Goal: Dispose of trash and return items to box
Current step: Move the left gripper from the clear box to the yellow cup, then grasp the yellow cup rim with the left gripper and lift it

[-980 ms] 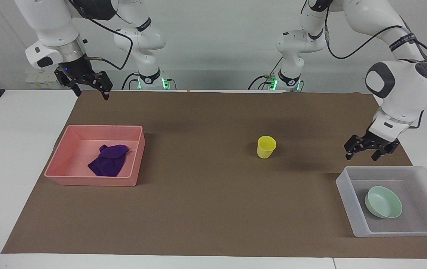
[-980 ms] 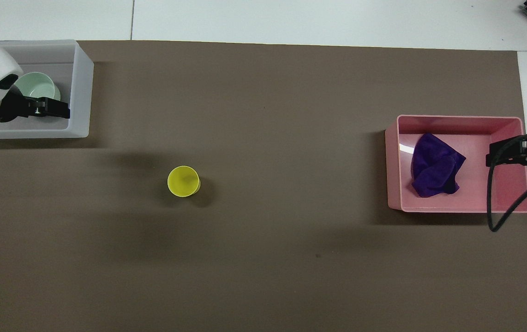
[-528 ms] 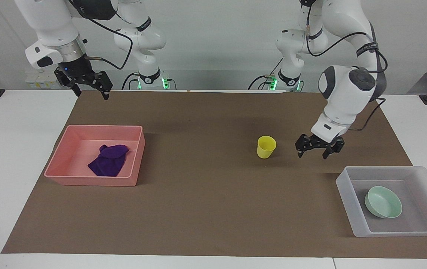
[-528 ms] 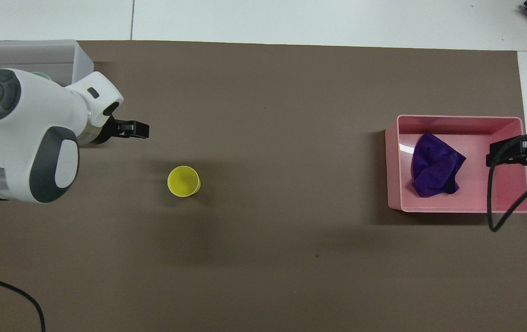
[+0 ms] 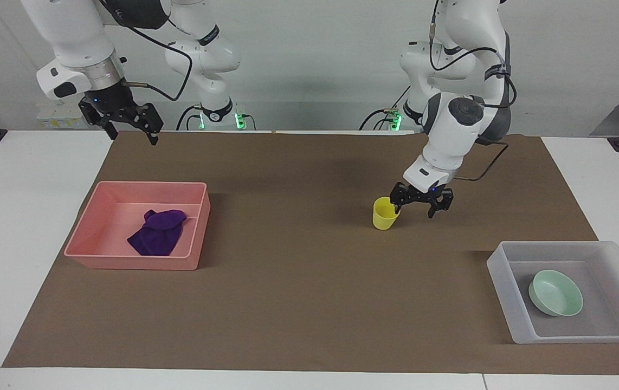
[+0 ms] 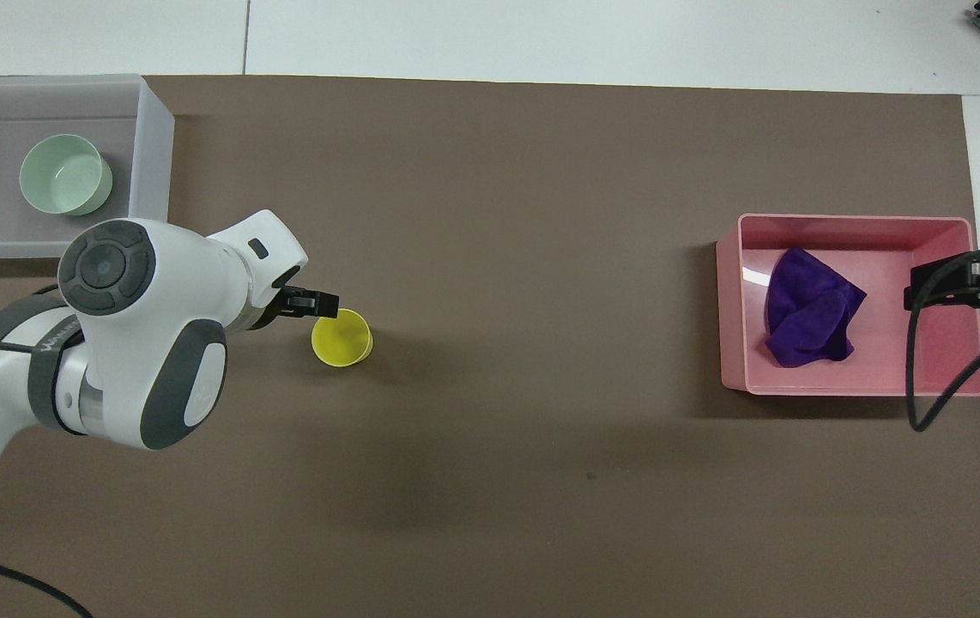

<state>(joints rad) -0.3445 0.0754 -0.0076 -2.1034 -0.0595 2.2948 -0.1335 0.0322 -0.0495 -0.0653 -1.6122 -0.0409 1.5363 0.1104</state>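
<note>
Trash (image 5: 158, 233) here is one lumpy piece of deep-purple fabric, crumpled with soft folds, lying in the one pink tray (image 5: 92, 222) near the right arm's end of the counter (image 5: 298, 303). One bright-yellow cup (image 5: 385, 213) stands upright on the brown mat around the middle of the counter, toward the left arm's end, its mouth open to the top. One mint-green bowl (image 5: 555, 293), shallow and round, sits upright in the one box (image 5: 504, 287), a translucent whitish-grey tub at the corner of the mat far from the robots, at the left arm's end.

Two pincers show (one per arm). The left pincer (image 5: 421, 200) is low just beside the cup, on the side toward the box, its fingers spread wide and holding nothing; one fingertip (image 5: 398, 206) is at the cup's rim, though whether it touches I cannot tell. The right pincer (image 5: 128, 123) hangs up in the air over the pink tray, at the right arm's end, fingers wide and empty; that arm waits.
</note>
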